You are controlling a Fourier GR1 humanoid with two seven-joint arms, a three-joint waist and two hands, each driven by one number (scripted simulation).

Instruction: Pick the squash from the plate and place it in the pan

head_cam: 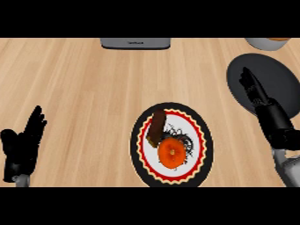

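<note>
While the squash sits on the plate at lower centre of frame, both hands are apart from it. Squash shows an orange round face low on the plate, with a separate brown thing up and left of it. There's a dark scribbly marking on the plate's white centre just beside it. Plate has a black rim and a red-and-yellow scalloped band.

Pan is a dark grey disc at upper right, apart from the plate. Right hand comes in from lower right. Its fingers are straight and released, holding nothing, and overlap the pan's left part. Can't tell if they touch it.

Left hand rests at lower left, fingers up and released, well apart from the plate.

Wooden surface also carries a grey box at top centre and a pale vessel at top right, both cut off by the frame edge.
</note>
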